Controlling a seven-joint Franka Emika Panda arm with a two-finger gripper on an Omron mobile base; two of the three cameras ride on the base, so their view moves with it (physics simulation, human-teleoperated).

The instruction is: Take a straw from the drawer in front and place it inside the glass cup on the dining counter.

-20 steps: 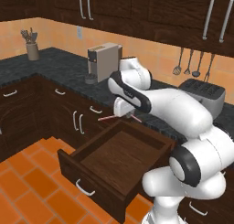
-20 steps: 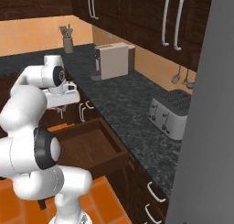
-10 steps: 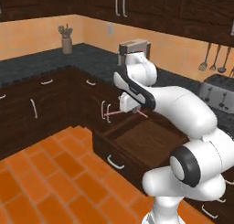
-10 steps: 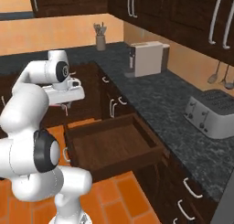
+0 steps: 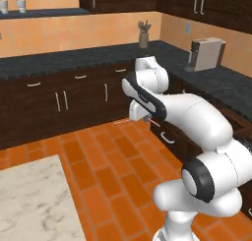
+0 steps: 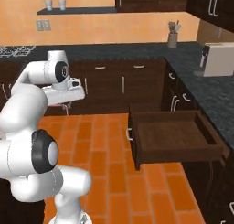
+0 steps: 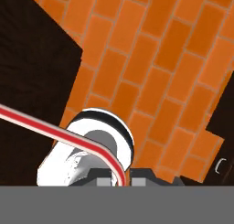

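Marble dining counter at lower left; cup unseen. Pincer shut on the red straw, carried above the tiled floor. Drawer open at right. Advice: hold the grip firm and the straw level during transport.

One straw, red with pale edges, crosses the lower left of the hand view. One drawer stands open at the right of the right base view. Two small white cups sit on the shelf at the upper left of that view. One utensil holder stands on the dark bench at the upper middle of the left base view, and one boxy beige appliance at its upper right. One marble slab corner fills the lower left.
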